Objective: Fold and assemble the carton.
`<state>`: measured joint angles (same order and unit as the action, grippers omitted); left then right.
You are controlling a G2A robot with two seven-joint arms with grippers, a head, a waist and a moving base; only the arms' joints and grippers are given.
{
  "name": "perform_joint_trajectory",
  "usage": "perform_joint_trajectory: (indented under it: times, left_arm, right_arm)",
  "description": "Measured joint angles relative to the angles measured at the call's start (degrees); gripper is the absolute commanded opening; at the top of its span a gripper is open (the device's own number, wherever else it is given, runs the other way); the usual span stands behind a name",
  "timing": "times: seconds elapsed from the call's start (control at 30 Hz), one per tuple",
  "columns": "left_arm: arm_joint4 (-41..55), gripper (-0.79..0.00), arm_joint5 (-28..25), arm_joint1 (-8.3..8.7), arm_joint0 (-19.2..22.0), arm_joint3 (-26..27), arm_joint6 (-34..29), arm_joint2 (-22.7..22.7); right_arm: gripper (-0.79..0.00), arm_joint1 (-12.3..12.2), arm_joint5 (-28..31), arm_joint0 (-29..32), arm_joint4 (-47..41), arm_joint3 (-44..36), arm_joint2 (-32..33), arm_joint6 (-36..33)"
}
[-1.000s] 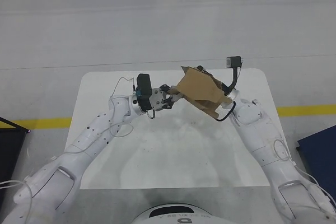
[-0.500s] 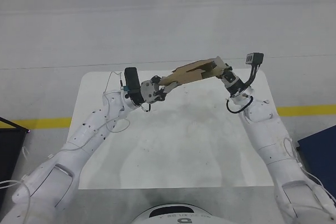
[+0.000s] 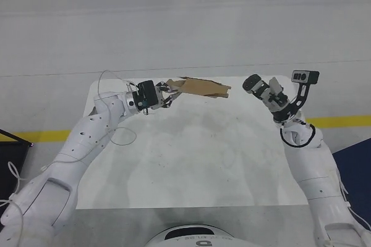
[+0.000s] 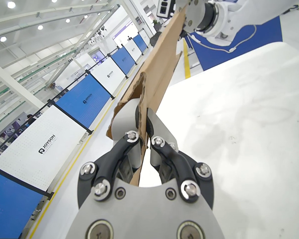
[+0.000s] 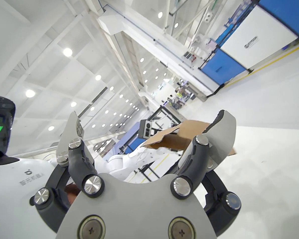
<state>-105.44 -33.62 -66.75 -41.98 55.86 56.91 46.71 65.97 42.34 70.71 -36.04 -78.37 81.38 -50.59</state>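
1. Over the far edge of the table [image 3: 191, 160], the flattened carton [image 3: 201, 87] is held aloft, clamped edge-on in the left jaws.
2. Right jaws are parted, well clear of it, seemingly empty.
3. Opening is judged barely begun; the free end must be gripped next.

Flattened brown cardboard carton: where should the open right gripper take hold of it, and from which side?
On the flattened brown cardboard carton, take the free end nearest the open right gripper, approaching from that side. The left gripper clamps the opposite end, and the thin flat panel likely suits fingers closing across its faces.
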Motion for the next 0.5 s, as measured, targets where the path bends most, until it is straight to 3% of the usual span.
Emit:
perform_joint_trajectory:
  times: [0.2,0.5]
  left_arm:
    - [-1.34,-0.785,0.09,0.50,-0.54,0.74,0.31,0.39]
    - [-2.54,-0.785,1.51,0.62,-0.93,0.85,0.24,0.12]
  right_arm:
    - [-0.028,-0.60,-9.88,-2.11,-0.27,1.35,-1.15,-9.00]
    - [-0.114,-0.52,-15.12,-3.35,-7.86,2.84,-2.73,-17.07]
